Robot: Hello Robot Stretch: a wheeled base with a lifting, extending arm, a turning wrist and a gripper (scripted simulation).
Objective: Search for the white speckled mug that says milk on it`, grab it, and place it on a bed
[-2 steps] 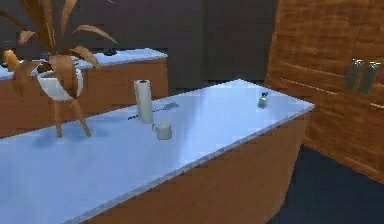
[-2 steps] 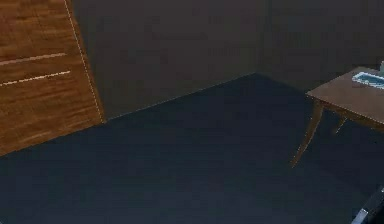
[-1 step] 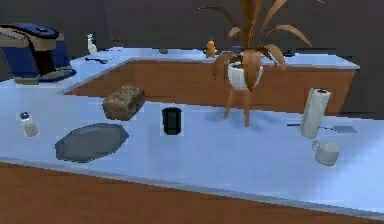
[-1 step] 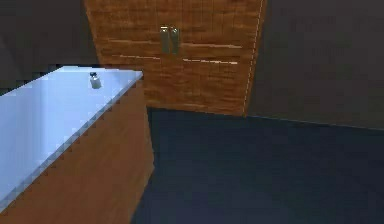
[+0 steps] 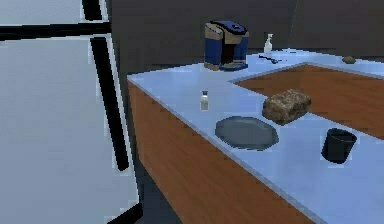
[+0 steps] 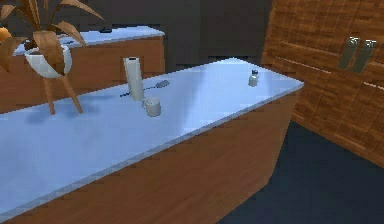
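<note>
On the arm side view I have a small pale cup [image 6: 152, 106] standing upright on the table [image 6: 90, 160], just beside a tall white roll [image 6: 132, 75] and well apart from a little bottle [image 6: 254, 78] near the table's edge. That cup is my best guess for the mug, though I can't make out speckles or lettering on it. Ahead, the forward view has a dark cup [image 5: 339, 145] on the table, near a grey plate [image 5: 246, 132] and a loaf [image 5: 287, 106]. It is the wrong colour, so I pass on it. If the pale one is the mug, I expect it to be rigid, fairly light, glazed and so slick, and breakable if dropped. I would take it across the body below the rim, or over one wall from above, and keep off the handle. The pincer's state I cannot tell.
</note>
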